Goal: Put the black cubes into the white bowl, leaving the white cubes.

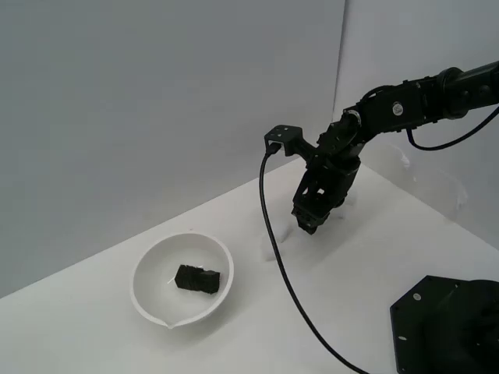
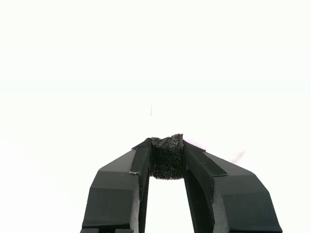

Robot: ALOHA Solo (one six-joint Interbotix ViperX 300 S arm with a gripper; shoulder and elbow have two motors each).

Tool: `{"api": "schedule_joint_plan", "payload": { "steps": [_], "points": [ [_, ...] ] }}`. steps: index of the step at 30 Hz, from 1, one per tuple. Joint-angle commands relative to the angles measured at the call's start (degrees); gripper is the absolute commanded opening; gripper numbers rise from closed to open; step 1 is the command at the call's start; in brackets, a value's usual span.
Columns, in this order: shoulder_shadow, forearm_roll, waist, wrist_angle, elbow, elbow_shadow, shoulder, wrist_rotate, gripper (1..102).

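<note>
The jaws (image 2: 166, 160) are clamped narrow on a black cube (image 2: 166, 158), which sits pinched between the two fingertips (image 2: 141, 162) in the wrist view, its rough face showing between the pads and nothing but washed-out white beyond it. In the exterior view the jaws (image 1: 310, 220) point down and hang a little above the white desk (image 1: 366, 265), with the arm reaching in from the exterior view's right; the cube itself is too small and dark to pick out against the black tips there. The white bowl (image 1: 148, 300) stands well apart from the jaws, toward the exterior view's left and nearer the camera, and black cubes (image 1: 198, 279) already lie close together on its floor. So the carry, as I judge it, runs leftward and forward in that view until the tips are over the bowl's open mouth. The white cubes can only faintly be made out on the white desk.
</note>
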Motion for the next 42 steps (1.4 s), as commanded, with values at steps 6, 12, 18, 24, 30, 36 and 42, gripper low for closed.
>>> {"api": "schedule_joint_plan", "payload": {
  "steps": [6, 12, 18, 24, 30, 36, 42],
  "points": [
    [9.8, -2.5, -0.6, 3.7, -3.0, -3.5, 9.7, 0.6, 14],
    [15.6, -6.5, -4.6, 5.6, -6.6, -7.0, 15.4, 0.3, 14],
    [16.3, -10.7, -12.1, 5.3, -10.0, -10.5, 16.1, -0.1, 14],
    [12.0, -14.1, -18.8, 3.3, -12.3, -12.8, 11.8, -0.1, 14],
    [6.8, -17.2, -24.1, 0.1, -12.8, -13.4, 6.5, -0.2, 14],
    [4.8, -17.8, -26.9, -1.0, -13.7, -14.1, 4.6, -0.2, 16],
    [4.4, -18.8, -27.4, -1.4, -14.5, -14.9, 4.1, -0.2, 95]
  ]
}}
